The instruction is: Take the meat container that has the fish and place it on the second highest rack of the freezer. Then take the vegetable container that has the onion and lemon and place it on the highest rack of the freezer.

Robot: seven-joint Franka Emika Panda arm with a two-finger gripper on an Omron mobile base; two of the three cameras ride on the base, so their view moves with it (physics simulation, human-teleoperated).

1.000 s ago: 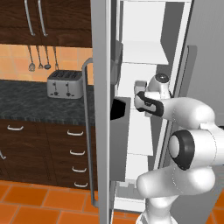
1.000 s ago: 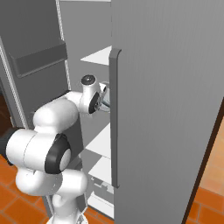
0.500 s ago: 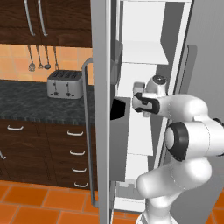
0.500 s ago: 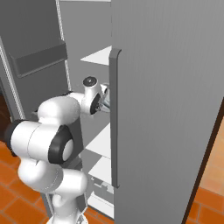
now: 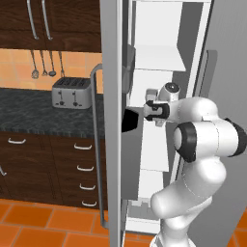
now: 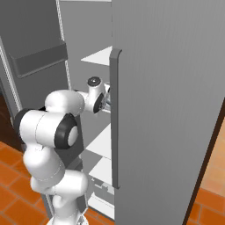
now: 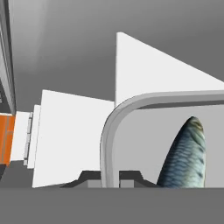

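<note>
In the hand view the meat container (image 7: 108,140) shows as a grey tray with a rounded rim, close up, and the scaly silvery fish (image 7: 183,153) lies inside it. My gripper (image 7: 110,178) is shut on the tray's rim, one dark fingertip on each side of the wall. From the base cameras, the gripper (image 5: 153,110) reaches into the open freezer at mid height, partly hidden behind the door edge (image 6: 115,105). The tray itself is partly visible there. The vegetable container, onion and lemon are out of view.
White freezer racks (image 5: 157,60) (image 6: 102,141) stand above and below the hand. The open grey freezer door (image 5: 112,120) with its handle (image 5: 96,144) is to the left, and the other door is close on the right. A toaster (image 5: 71,91) sits on the dark counter.
The hand has edged slightly deeper into the freezer while the elbow swung closer and higher. The tray stays held.
</note>
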